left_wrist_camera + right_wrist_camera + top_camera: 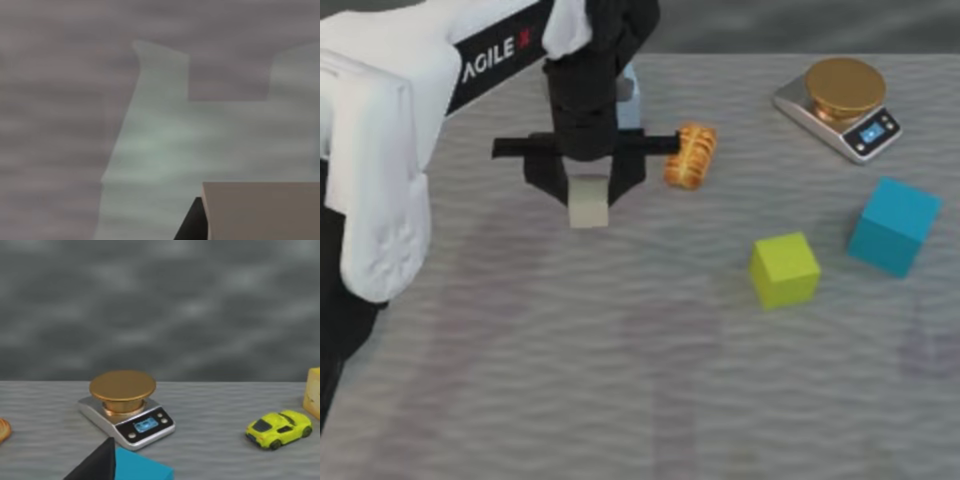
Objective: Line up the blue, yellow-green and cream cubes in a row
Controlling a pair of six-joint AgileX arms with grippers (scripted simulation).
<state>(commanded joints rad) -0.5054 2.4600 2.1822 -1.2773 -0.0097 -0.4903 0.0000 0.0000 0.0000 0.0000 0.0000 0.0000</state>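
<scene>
Scale [840, 106], bread [691, 156] (toy car [278, 429] nearby)

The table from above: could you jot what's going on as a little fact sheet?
Left gripper: over the table's left half, shut on the cream cube
Yellow-green cube: on the table, right of centre
Blue cube: right of the yellow-green one, a gap between them
Row: not yet formed
Kitchen scale: far right corner, gold pan on top
Bread roll: beside the left gripper
Toy car: lime yellow, seen only by the right wrist camera
Right arm: out of the top view
</scene>
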